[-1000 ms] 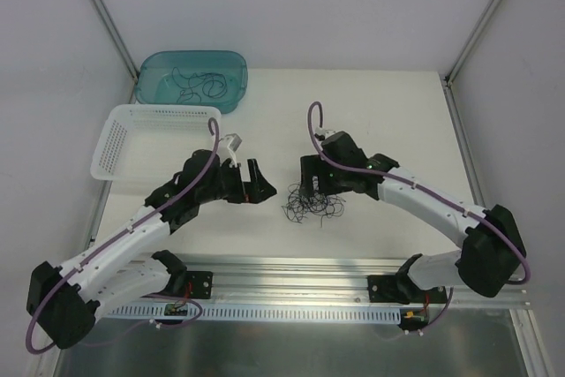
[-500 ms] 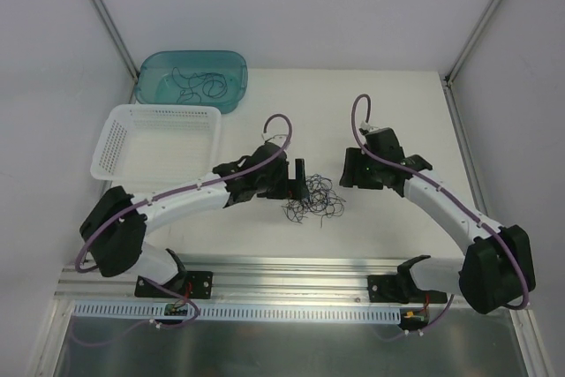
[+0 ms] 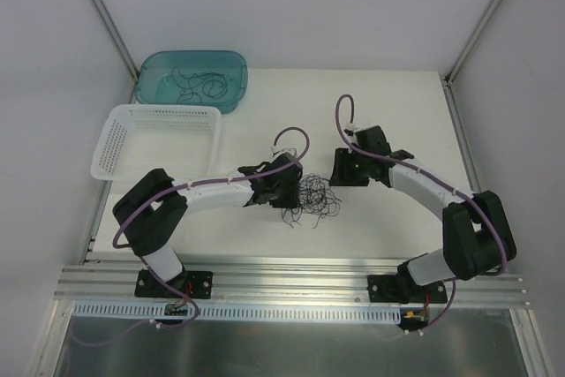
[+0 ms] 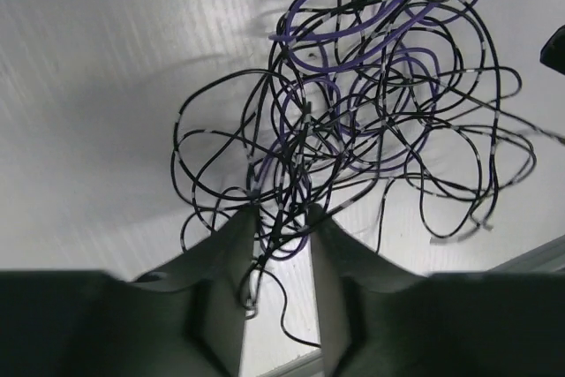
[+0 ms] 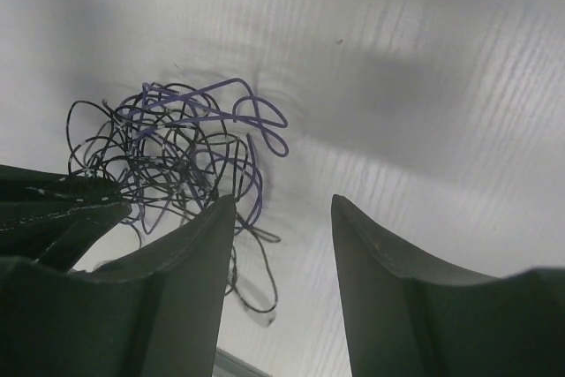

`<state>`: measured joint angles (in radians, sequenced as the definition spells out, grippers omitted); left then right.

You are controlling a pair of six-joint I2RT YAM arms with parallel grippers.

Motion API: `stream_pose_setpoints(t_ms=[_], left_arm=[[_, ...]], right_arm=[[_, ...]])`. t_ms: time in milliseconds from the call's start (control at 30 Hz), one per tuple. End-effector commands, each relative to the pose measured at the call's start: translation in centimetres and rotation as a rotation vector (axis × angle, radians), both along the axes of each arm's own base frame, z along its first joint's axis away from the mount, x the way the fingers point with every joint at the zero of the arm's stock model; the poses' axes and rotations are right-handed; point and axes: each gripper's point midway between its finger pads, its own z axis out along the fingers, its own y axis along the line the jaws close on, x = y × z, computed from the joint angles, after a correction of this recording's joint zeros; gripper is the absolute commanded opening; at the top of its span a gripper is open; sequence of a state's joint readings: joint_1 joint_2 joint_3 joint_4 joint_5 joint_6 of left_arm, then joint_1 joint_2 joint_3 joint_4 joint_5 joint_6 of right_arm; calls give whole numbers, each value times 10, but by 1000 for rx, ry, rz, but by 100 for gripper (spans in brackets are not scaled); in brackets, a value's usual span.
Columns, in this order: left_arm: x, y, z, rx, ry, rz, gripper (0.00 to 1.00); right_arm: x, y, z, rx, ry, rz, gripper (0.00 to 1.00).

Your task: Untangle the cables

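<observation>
The cables [image 3: 313, 199] lie in one loose tangle of thin black and purple strands on the white table, between the two arms. My left gripper [image 3: 294, 184] is at the tangle's left edge. In the left wrist view the cables [image 4: 305, 121] spread out ahead, and a few strands run through the narrow gap of the left gripper [image 4: 281, 211]; its jaws stand a little apart. My right gripper [image 3: 334, 169] is just right of the tangle. The right gripper [image 5: 282, 202] is open with only bare table between its fingers, and the cables [image 5: 181, 152] lie beside its left finger.
A teal bin [image 3: 234, 86] with a few thin wire loops inside stands at the back left. A white mesh basket [image 3: 163, 109] sits in front of it. An aluminium rail [image 3: 291, 275] runs along the near edge. White walls close in both sides.
My left arm swung right to the tangle's left edge and its jaws narrowed around some strands. My right gripper drew off to the right, then came back toward the tangle, its jaws somewhat narrower.
</observation>
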<state>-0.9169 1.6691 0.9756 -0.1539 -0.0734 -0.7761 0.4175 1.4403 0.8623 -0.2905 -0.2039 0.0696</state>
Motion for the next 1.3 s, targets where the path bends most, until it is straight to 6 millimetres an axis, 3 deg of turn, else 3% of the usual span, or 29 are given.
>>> stream_pose_setpoints(t_ms=[0, 200, 567, 667, 700, 800, 933, 1100, 1200, 1267], left_arm=[[-7, 8, -10, 28, 11, 5, 21], [-11, 9, -17, 42, 27, -24, 6], [-12, 9, -14, 39, 22, -41, 2], [-12, 10, -14, 41, 19, -40, 1], [-12, 11, -12, 40, 14, -38, 1], [-10, 17, -12, 41, 12, -28, 0], [-6, 30, -9, 41, 6, -3, 0], [-1, 64, -6, 43, 2, 59, 0], [-1, 84, -4, 39, -3, 94, 0], [-1, 92, -3, 33, -3, 109, 0]], right_arm=[[11, 19, 3, 84, -24, 42, 51], [21, 32, -6, 124, -8, 52, 46], [27, 45, -23, 153, 26, 72, 39], [27, 45, -27, 152, 29, 70, 28], [27, 45, -26, 155, 24, 71, 19], [27, 41, -24, 145, 8, 65, 5], [29, 24, -13, 134, -12, 25, 1], [33, -28, 15, 48, -38, -101, 1], [34, -58, 48, 23, -67, -184, 1], [35, -77, 80, 23, -113, -234, 1]])
